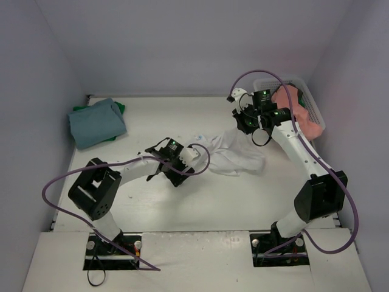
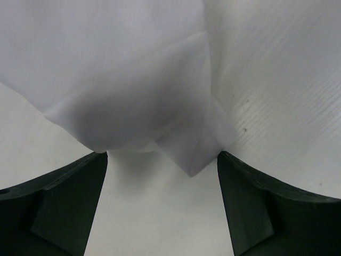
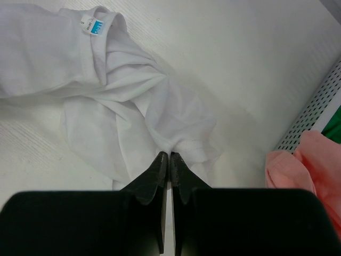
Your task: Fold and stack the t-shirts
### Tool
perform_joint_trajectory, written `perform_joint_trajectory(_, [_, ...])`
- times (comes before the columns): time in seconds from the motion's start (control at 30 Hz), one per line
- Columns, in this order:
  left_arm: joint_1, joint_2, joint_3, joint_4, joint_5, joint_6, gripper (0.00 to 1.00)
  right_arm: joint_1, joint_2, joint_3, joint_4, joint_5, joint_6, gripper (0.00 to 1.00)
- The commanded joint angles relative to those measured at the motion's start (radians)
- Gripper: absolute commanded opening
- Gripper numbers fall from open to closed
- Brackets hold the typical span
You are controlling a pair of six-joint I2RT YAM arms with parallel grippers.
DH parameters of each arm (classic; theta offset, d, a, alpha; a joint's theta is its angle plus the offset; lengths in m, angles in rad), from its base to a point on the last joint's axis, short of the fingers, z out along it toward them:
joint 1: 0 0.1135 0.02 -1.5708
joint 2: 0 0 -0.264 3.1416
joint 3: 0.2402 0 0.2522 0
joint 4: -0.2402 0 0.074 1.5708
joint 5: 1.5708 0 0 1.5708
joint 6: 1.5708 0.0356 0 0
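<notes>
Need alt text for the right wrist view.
The right gripper, shut, pinches the bunched edge of a crumpled white t-shirt on the table. At right, a pink t-shirt and a mesh basket show.

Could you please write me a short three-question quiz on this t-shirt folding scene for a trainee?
1. True or false: the right gripper is shut on the crumpled white cloth t-shirt.
2. What colour is the t-shirt lying under the folded light blue cloth t-shirt?
3. Where is the salmon pink cloth t-shirt? A: under the white t-shirt. B: in the white plastic mesh basket. C: on the light blue t-shirt.
Key: 1 true; 2 the bright green t-shirt; 3 B.
</notes>
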Motion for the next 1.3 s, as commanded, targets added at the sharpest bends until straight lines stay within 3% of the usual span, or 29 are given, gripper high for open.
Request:
perform_joint_trajectory(0.0, [-0.005, -0.007, 0.072, 0.061, -0.028, -0.005, 0.78, -0.006, -0.046, 0.001, 0.033, -0.033, 0.016, 0.0])
perform_joint_trajectory(0.3, [-0.005, -0.004, 0.125, -0.026, 0.219, -0.014, 0.74, -0.006, -0.036, 0.001, 0.035, -0.026, 0.016, 0.0])
perform_joint_trajectory(0.6, [-0.004, 0.044, 0.128, -0.054, 0.238, -0.01, 0.6, -0.006, -0.044, -0.005, 0.035, -0.029, 0.019, 0.0])
perform_joint_trajectory(0.7, [-0.004, 0.06, 0.144, -0.065, 0.239, -0.005, 0.39, -0.006, -0.046, -0.006, 0.033, -0.031, 0.022, 0.0])
perform_joint_trajectory(0.73, [-0.004, 0.066, 0.147, -0.069, 0.241, -0.004, 0.26, -0.006, -0.044, -0.009, 0.036, -0.034, 0.02, 0.0])
perform_joint_trajectory(0.83, [-0.004, 0.064, 0.151, -0.069, 0.226, 0.001, 0.01, -0.008, -0.041, -0.016, 0.038, -0.037, 0.022, 0.0])
perform_joint_trajectory(1.0, [0.002, 0.022, 0.191, -0.092, 0.189, 0.042, 0.0, -0.014, -0.04, -0.026, 0.042, -0.036, 0.022, 0.0])
perform_joint_trajectory(1.1, [0.062, -0.004, 0.262, -0.138, 0.195, 0.064, 0.0, -0.027, -0.032, -0.022, 0.05, -0.016, 0.022, 0.0])
perform_joint_trajectory(1.27, [0.309, 0.011, 0.567, -0.253, 0.346, 0.006, 0.0, -0.064, -0.069, 0.003, 0.099, -0.013, 0.051, 0.0])
